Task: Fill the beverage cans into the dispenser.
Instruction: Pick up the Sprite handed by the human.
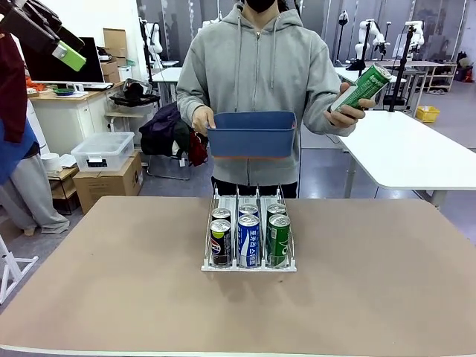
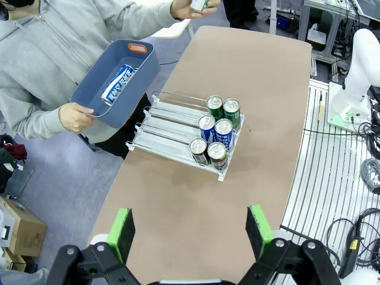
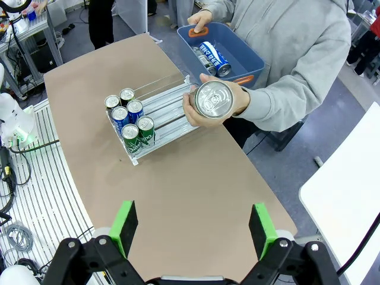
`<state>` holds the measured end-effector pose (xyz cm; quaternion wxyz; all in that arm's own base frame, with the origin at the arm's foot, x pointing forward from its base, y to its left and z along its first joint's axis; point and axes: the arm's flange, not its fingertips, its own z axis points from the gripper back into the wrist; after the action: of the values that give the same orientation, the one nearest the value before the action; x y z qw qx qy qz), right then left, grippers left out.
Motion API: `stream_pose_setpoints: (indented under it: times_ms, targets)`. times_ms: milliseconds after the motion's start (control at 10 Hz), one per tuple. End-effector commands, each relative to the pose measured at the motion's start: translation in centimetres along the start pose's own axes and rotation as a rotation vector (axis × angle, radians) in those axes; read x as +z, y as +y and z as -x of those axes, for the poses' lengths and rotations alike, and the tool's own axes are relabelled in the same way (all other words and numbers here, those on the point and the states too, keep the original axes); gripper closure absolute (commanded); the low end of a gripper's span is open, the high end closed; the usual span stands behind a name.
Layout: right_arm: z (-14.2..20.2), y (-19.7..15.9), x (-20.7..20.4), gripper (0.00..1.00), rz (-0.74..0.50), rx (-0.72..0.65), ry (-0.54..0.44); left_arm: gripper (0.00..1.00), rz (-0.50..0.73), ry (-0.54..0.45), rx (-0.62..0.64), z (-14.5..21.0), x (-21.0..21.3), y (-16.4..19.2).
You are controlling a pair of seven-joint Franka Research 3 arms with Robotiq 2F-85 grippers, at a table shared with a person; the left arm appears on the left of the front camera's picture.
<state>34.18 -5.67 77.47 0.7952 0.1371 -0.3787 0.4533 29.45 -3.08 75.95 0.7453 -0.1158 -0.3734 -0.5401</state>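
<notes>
hand (image 3: 191, 108) holds 1 can (image 3: 212, 99); 6 cans (image 3: 135, 110) in dispenser (image 3: 169, 104).

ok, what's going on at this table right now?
A person on the far side holds up a green can and carries a blue bin with spare cans in it. The dispenser mid-table has six cans at its front, two per lane. The left claw and right claw hover open and empty above the table.
</notes>
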Motion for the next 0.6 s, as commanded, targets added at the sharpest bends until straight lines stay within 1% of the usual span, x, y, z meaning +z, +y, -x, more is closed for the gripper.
stream_pose_setpoints:
  times_ms: [0, 300, 400, 500]
  targets:
    - [0.0, 0.0, -0.1, 0.0, 0.001, 0.002, 0.004, 0.0, -0.001, 0.0, 0.0, 0.0, 0.0, 0.0]
    - [0.0, 0.0, 0.0, 0.0, 0.0, 0.0, 0.0, 0.0, -0.001, 0.0, 0.0, 0.0, 0.0, 0.0]
    - [-0.6, -0.3, -0.7, 0.0, -0.032, 0.031, 0.026, 0.0, -0.001, 0.0, 0.0, 0.0, 0.0, 0.0]
    - [-1.4, -0.4, -1.9, 0.0, -0.038, 0.027, 0.036, 0.0, -0.001, 0.0, 0.0, 0.0, 0.0, 0.0]
